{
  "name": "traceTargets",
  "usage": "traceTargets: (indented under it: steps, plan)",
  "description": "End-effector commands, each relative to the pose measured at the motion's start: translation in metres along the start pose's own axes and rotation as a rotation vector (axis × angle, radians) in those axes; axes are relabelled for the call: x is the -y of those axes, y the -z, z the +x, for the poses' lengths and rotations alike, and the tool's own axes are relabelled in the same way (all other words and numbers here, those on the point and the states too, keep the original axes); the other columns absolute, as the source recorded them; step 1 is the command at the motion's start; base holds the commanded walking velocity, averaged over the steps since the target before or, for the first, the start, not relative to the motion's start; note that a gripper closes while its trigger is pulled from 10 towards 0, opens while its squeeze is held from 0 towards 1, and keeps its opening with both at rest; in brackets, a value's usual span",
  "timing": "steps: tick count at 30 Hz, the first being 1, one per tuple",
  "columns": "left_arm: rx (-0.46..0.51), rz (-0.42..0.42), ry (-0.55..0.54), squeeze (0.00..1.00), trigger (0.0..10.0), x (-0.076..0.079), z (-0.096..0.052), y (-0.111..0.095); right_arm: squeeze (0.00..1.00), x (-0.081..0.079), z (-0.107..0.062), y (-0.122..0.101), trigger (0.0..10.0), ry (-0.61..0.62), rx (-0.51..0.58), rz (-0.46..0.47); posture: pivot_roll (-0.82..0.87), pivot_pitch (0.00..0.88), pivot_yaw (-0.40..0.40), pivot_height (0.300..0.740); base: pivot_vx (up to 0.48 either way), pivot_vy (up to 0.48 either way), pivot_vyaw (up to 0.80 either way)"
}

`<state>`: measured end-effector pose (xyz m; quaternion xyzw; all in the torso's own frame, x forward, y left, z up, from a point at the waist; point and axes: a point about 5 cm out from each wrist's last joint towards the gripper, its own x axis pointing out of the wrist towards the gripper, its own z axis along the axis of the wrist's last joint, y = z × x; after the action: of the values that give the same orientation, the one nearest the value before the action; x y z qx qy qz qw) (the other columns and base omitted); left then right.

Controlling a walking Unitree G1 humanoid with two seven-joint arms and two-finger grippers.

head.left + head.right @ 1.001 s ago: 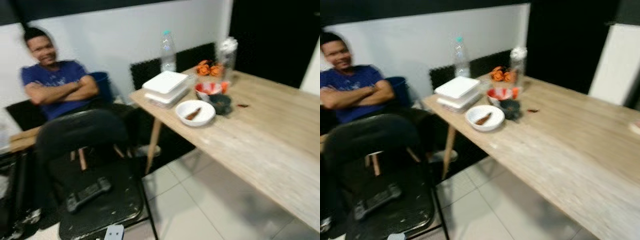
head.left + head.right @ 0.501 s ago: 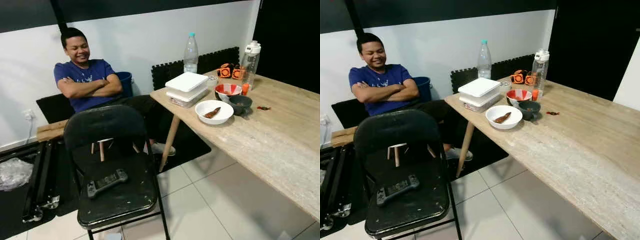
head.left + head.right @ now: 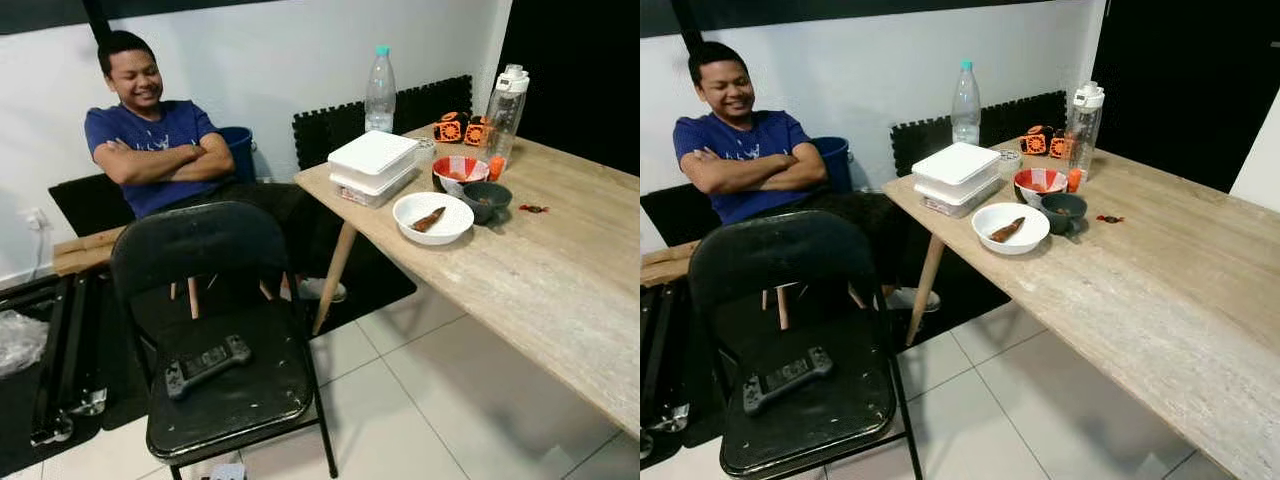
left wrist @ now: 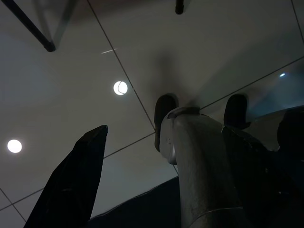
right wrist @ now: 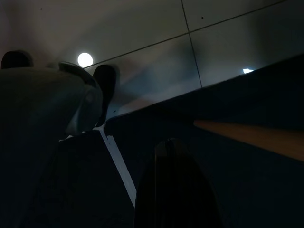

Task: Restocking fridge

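**Restock barely begun: table goods untouched, no fridge reached**

While both arms hang idle toward the tiled floor (image 4: 71,57), nothing is being carried. The left gripper (image 4: 156,190) is seen released, one black finger standing well apart from the other and nothing held between them; of the right gripper (image 5: 175,190) a single dark finger can be made out, so it cannot be told whether it is released or clenched.

The likely stock is found on the wooden table (image 3: 560,290): stacked white containers (image 3: 373,167) at the near corner, a water bottle (image 3: 379,90) behind them, a clear flask (image 3: 506,102) further along. A white bowl (image 3: 432,217), a red bowl (image 3: 458,171) and a dark bowl (image 3: 486,199) are grouped beside them. A black folding chair (image 3: 225,350), a game controller (image 3: 206,364) lying on its seat, is placed to the left of the table; a person (image 3: 150,140) is seated by the wall.

By these frames, the whole job is judged outstanding: approach, pick-up and carrying are all left.
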<state>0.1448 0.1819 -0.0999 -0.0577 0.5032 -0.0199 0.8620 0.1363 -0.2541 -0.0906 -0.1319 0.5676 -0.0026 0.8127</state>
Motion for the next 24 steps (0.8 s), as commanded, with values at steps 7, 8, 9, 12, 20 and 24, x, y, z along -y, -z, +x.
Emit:
traceTargets:
  steps: [7,8,9,12,20,24]
  plan:
    - [-0.009,0.026,0.002,0.00,10.0,-0.0009,-0.0001,0.0000,0.00,-0.0064,0.0005,-0.0020,10.0,-0.041,0.010,-0.014,-0.08,0.000,0.038,0.740,0.000,0.000,0.17]
    - [-0.009,0.029,0.003,0.00,10.0,-0.0008,-0.0001,-0.0003,0.00,-0.0065,0.0005,-0.0023,10.0,-0.044,0.011,-0.014,-0.08,0.000,0.038,0.740,0.000,0.000,0.78]
    - [-0.008,0.030,0.003,0.00,10.0,-0.0007,0.0000,-0.0007,0.00,-0.0068,0.0006,-0.0027,10.0,-0.048,0.013,-0.014,-0.08,0.000,0.037,0.740,0.000,0.000,0.78]
    - [-0.007,0.031,0.004,0.00,10.0,-0.0006,0.0001,-0.0013,0.00,-0.0065,0.0006,-0.0033,10.0,-0.046,0.017,-0.006,-0.08,0.000,0.037,0.740,0.000,0.000,0.78]
    - [-0.012,0.033,0.006,0.00,10.0,0.0005,0.0002,0.0002,0.00,-0.0050,0.0005,-0.0037,10.0,-0.032,0.018,0.000,-0.09,0.000,0.037,0.740,0.000,0.000,0.10]
    - [-0.016,0.035,0.008,0.00,10.0,0.0011,0.0001,0.0012,0.00,-0.0050,0.0006,-0.0051,10.0,-0.034,0.022,0.001,-0.09,0.000,0.037,0.740,0.000,0.000,0.00]
